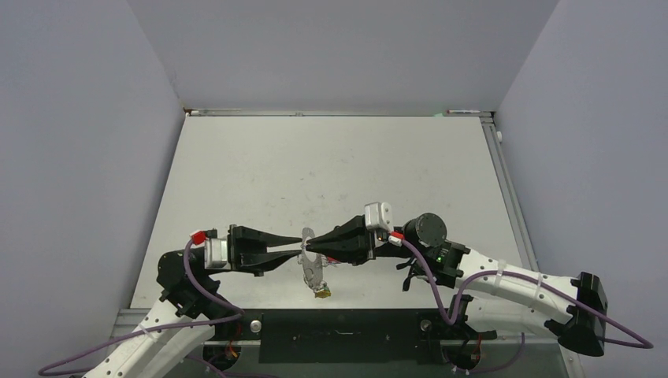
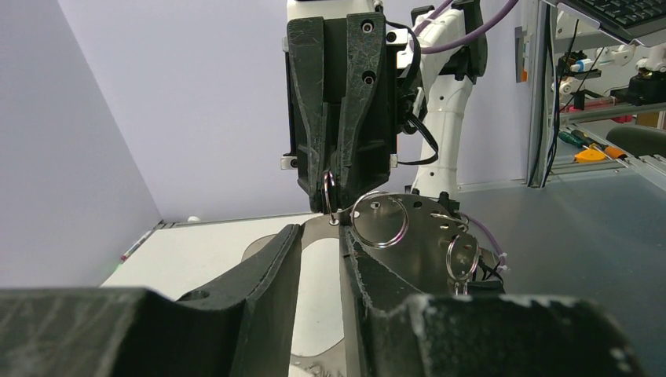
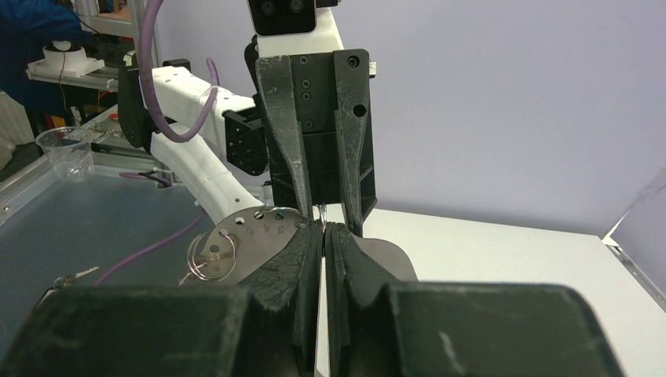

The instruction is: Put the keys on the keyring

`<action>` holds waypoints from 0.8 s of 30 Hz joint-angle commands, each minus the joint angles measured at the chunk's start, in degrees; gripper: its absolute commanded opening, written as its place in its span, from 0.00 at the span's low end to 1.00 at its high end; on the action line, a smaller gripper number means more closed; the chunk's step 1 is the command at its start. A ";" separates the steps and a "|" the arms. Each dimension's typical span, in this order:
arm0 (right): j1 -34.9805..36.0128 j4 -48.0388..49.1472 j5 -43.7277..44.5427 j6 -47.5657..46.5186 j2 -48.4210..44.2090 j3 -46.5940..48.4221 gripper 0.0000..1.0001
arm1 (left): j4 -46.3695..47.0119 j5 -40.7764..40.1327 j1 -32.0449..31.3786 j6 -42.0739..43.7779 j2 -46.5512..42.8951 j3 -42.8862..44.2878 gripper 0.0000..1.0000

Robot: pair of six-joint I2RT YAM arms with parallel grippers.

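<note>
The keyring (image 1: 309, 258) is a flat grey oval with small numbered holes. It is held upright in the air between both grippers. My left gripper (image 1: 304, 250) has its fingers a little apart at the keyring's top band (image 2: 318, 226), not yet gripping it. My right gripper (image 1: 313, 245) faces it and is shut on a thin split ring (image 2: 330, 192) at a hole in the band. Two more split rings (image 2: 380, 220) hang on the keyring (image 3: 251, 232). Keys (image 1: 318, 285), one with a yellow head, dangle below it.
The white table (image 1: 331, 173) has grey walls on its left, back and right. A black base strip (image 1: 339, 335) runs along the near edge between the two arm bases. Purple cables loop from both arms.
</note>
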 commanded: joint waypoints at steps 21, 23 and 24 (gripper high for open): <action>-0.53 5.53 2.79 -0.33 3.36 0.13 0.05 | -1.93 -1.40 1.49 -0.67 -1.08 1.06 0.26; -0.53 7.09 5.55 1.18 2.86 -0.63 0.05 | -3.28 -2.41 1.81 0.04 -1.22 1.47 0.25; -0.53 7.99 7.34 2.48 2.40 -1.05 0.05 | -4.81 -3.34 1.94 0.84 -1.37 1.68 0.26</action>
